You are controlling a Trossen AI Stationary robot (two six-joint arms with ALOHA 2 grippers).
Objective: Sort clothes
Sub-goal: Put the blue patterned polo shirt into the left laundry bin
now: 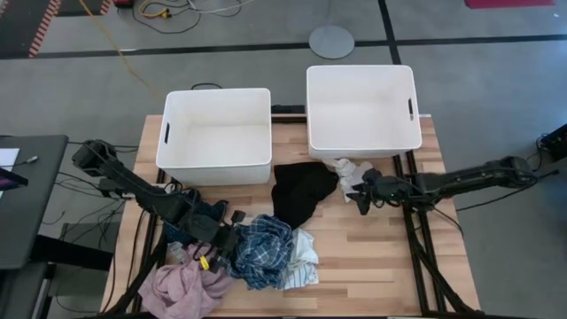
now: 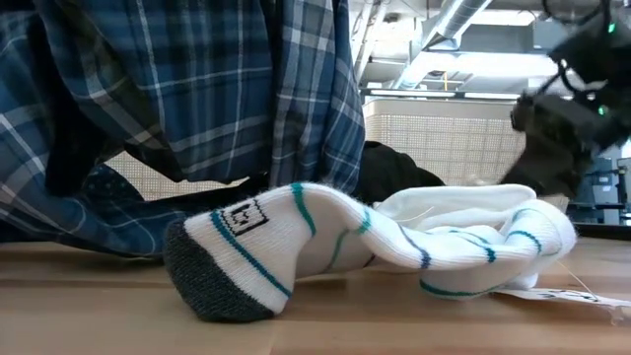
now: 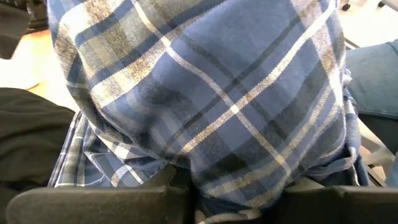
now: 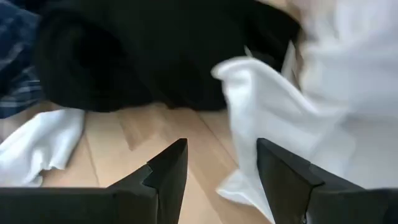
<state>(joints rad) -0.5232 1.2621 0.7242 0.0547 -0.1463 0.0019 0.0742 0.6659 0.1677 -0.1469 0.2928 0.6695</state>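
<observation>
On the near left of the table (image 1: pixel 443 266), left gripper (image 1: pixel 232 241) clamped on the blue plaid garment (image 1: pixel 261 251), cloth bunched between nearly closed fingers and filling the left wrist view. Pink garment (image 1: pixel 188 288) heaped at the near left corner, dark navy patterned garment (image 1: pixel 205 215) just behind the left arm, black garment (image 1: pixel 303 191) at the centre, just near of the gap between the two white bins (image 1: pixel 215 135). Small white socks (image 1: pixel 352 171) lying just beside the right bin's near edge; more white striped socks (image 1: pixel 303 261) touching the plaid's right side. Right gripper (image 1: pixel 364 197) low over the wood at the near right edge of the white socks, fingers parted about halfway, holding nothing; in the right wrist view a fold of white cloth (image 4: pixel 261 99) just ahead of the open fingertips, not between them. Judged step: lifting the plaid clear for a bin. Best done by rising straight up until the hem leaves the table, checking that the striped socks and the pink heap do not trail along, then carrying over the left bin's near wall before letting go. Likely risk: a loose sleeve dragging neighbours or snagging on the bin rim. For the right side, a short advance onto the white fold, closing only once cloth sits between both fingers.
</observation>
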